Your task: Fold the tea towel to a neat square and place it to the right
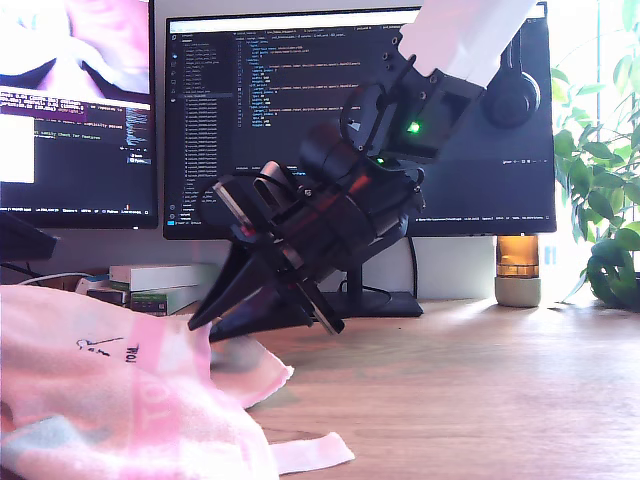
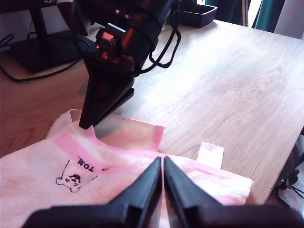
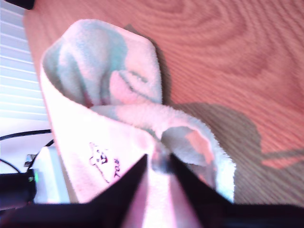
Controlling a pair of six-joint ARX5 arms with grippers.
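At the exterior view's left the tea towel (image 1: 120, 400) lies heaped on the wooden desk (image 1: 480, 390), pink and white with a patch of mint green, bunched rather than flat; its black stitched bear and name "TOM" face up; a narrow white strip (image 1: 310, 455) of it pokes out toward the middle of the desk. Behind the towel stand a monitor (image 1: 75, 100) and a low stack of boxes (image 1: 160, 285). Moving right, my second gripper (image 1: 215, 322) slants down from an arm that enters at the exterior view's top right, its tips at the towel's far folded edge, in front of a second monitor (image 1: 290, 120) full of code. The second wrist view shows that gripper (image 3: 159, 164) with a fold of the towel (image 3: 99, 71) running up between its jaws, so it is clamped on the cloth, the stitching (image 3: 102, 161) just beside it. My first gripper (image 2: 161, 164) shows only in the first wrist view; its jaws stand almost together with a thin slit between, right over the towel (image 2: 47, 175), and I cannot tell whether they nip any cloth; the stitching (image 2: 78, 173) lies beside it, the white strip (image 2: 210, 154) on its other side, and the second gripper (image 2: 88, 124) touches the towel's edge beyond. Right of the towel the desk is bare wood; a leafy plant (image 1: 600, 200) stands at the exterior view's far right.
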